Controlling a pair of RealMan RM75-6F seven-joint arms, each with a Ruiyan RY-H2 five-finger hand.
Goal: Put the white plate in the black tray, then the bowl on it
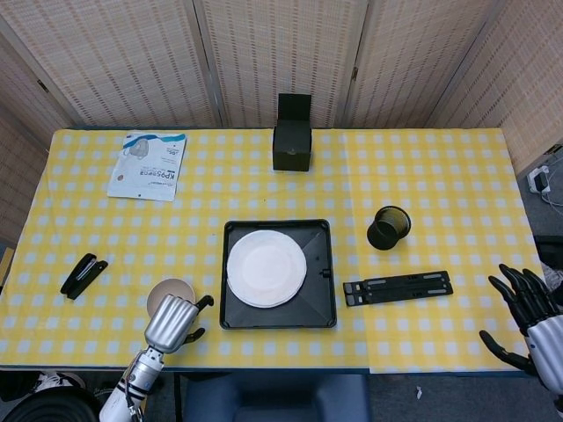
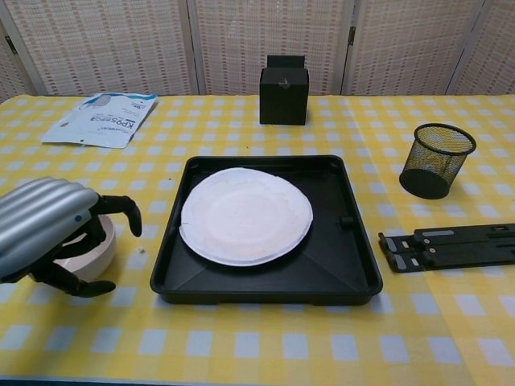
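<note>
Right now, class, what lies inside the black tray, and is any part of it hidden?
Inside the black tray lies only the white plate, flat on the left part of its floor. Nothing rests on the plate. The floor beneath it is covered.

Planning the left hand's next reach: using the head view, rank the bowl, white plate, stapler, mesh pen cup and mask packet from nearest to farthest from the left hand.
From the left hand:
1. Bowl, directly under its fingers.
2. White plate, to its right, in the black tray.
3. Stapler, on the left edge.
4. Mask packet, far left corner.
5. Mesh pen cup, right side.
</note>
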